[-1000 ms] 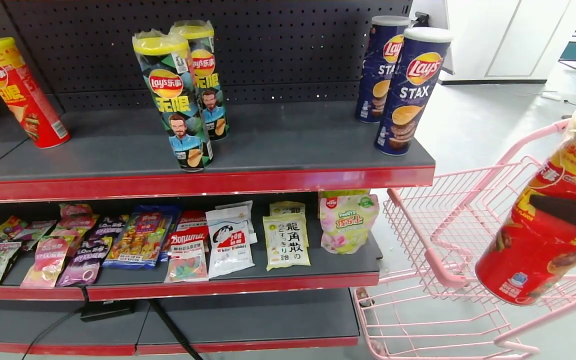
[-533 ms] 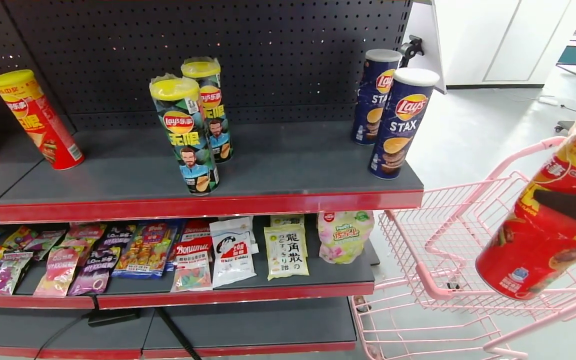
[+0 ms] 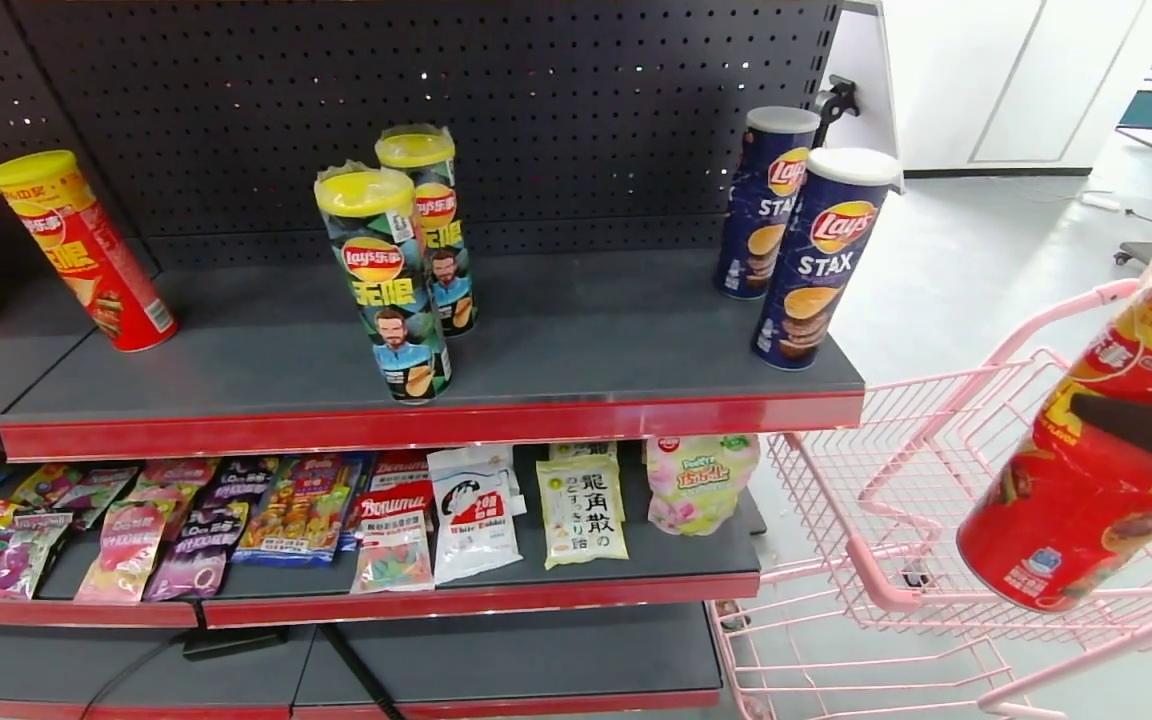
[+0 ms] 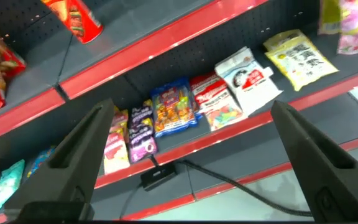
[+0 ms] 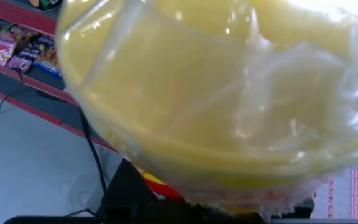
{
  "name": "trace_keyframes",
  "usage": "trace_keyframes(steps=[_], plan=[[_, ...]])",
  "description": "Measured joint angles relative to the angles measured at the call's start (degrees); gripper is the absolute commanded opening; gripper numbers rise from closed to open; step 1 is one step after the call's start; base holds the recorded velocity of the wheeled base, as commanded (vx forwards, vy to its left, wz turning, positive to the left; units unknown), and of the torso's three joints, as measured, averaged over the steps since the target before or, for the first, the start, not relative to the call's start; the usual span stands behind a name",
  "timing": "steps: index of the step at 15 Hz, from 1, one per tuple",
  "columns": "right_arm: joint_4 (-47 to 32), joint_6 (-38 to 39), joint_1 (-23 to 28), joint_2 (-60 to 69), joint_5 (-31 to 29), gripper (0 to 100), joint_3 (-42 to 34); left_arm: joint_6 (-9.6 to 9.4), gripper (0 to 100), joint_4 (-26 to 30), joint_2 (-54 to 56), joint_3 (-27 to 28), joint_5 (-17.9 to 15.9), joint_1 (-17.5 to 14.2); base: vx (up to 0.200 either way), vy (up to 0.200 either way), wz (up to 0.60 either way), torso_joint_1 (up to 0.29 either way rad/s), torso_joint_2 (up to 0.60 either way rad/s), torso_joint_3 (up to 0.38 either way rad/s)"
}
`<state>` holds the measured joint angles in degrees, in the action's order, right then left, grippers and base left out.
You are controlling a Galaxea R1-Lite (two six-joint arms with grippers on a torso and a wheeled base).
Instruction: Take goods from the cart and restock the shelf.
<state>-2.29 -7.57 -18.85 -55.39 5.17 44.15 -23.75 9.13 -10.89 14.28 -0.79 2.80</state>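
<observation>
The right gripper (image 3: pixel 1141 432) is clamped on a tilted red cylindrical crisp can with a yellow lid (image 3: pixel 1076 480), at the pink wire cart (image 3: pixel 876 585) on the right. The left gripper (image 4: pixel 191 155) is spread and empty. The can probably belongs on the grey upper shelf (image 3: pixel 586 320), beside the matching red can (image 3: pixel 86 250) at far left. Green-patterned cans (image 3: pixel 391 285) and navy cans (image 3: pixel 811 260) stand between.

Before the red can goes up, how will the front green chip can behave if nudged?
The front green chip can is tall and narrow, standing near the upper shelf edge, so it likely tips easily. Being round, it would probably roll once down.
</observation>
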Motion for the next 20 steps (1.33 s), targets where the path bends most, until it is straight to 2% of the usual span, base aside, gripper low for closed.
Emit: trace_keyframes(steps=[7, 10, 14, 20], plan=[[0.18, -0.22, -0.22, 1.78, 0.40, 0, -1.62, 0.02, 100, 0.01, 0.15, -0.11, 0.00, 0.04, 0.000, 0.200, 0.00, 0.001, 0.00, 0.003], [0.20, -0.17, -0.96, 3.46, 3.85, 0, -2.86, 0.00, 100, 0.01, 0.23, -0.13, 0.01, 0.02, 0.000, 0.200, 0.00, 0.005, 0.00, 0.001], [0.33, -2.88, -1.94, 3.41, 4.53, 0, -2.76, 0.00, 100, 0.01, 0.37, -0.13, 0.06, 0.00, 0.000, 0.200, 0.00, 0.002, 0.00, 0.004], [3.02, -3.21, -6.47, -0.15, 4.77, 0, -1.16, 0.00, 100, 0.04, 0.74, -0.22, 0.09, 0.00, 0.000, 0.200, 0.00, 0.003, 0.00, 0.004]])
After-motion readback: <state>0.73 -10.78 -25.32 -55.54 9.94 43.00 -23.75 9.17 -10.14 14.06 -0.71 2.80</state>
